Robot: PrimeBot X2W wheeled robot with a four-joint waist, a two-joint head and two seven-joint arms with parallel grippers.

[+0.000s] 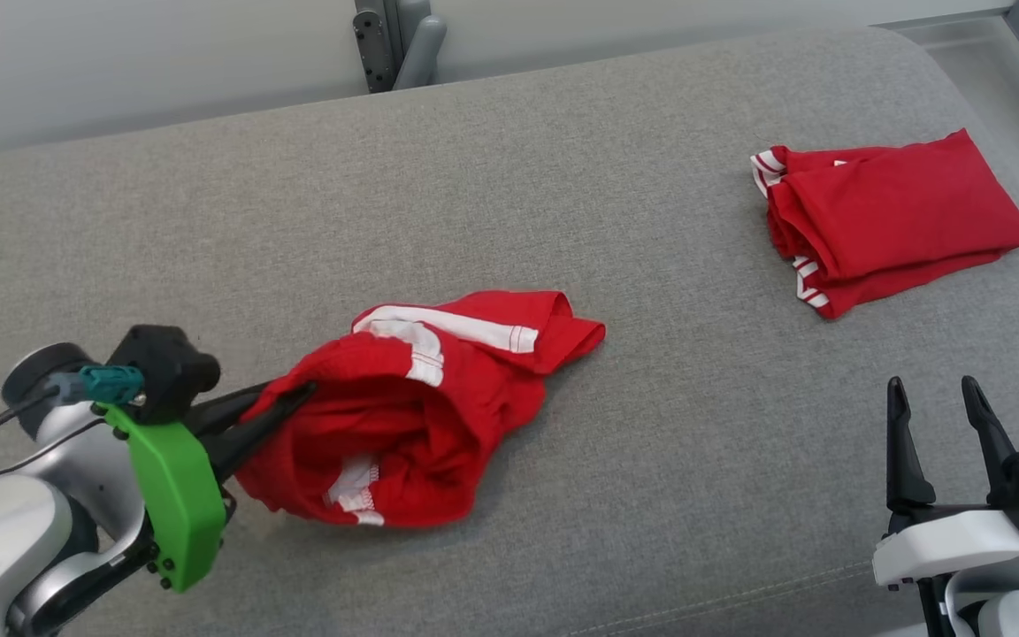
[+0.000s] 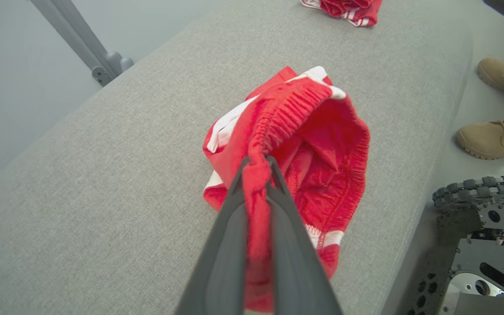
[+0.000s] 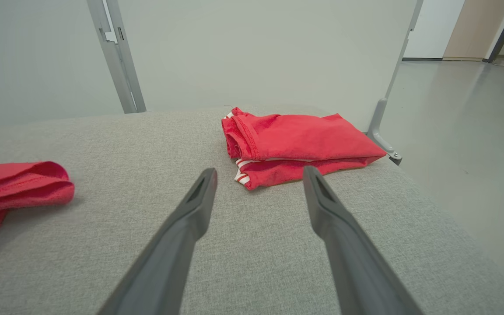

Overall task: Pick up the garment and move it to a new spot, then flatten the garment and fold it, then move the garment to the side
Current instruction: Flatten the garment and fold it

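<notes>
Head view: left gripper [image 1: 302, 394] is clamped on the waistband of the red shorts [image 1: 439, 416] at the bundle's 9 o'clock end. Its fingers point to about 2 o'clock, jaws pinched down to cloth thickness. Shorts lie crumpled on the grey cushion [image 1: 563, 177], long axis roughly 8-to-2 o'clock, leg end out toward 2. Right gripper [image 1: 938, 398] sits at 5 o'clock of the frame, well apart from the shorts, fingers pointing to 12, jaws spread, nothing in them. A folded red garment [image 1: 894, 217] lies at 2 o'clock, nearer the right arm. Left wrist view: elastic band is bunched between the fingers, rest of the shorts runs off toward 12–1 o'clock, waist opening gaping, far part resting on the cushion. Tan boots [image 2: 497, 135] of a person at 3 o'clock, off the cushion. Right wrist view: jaws wide and empty, folded garment near the tips at 12–1, edge of the shorts at 9 o'clock. My read: pick-and-move step, early in the task; left arm owns the carry.
</notes>
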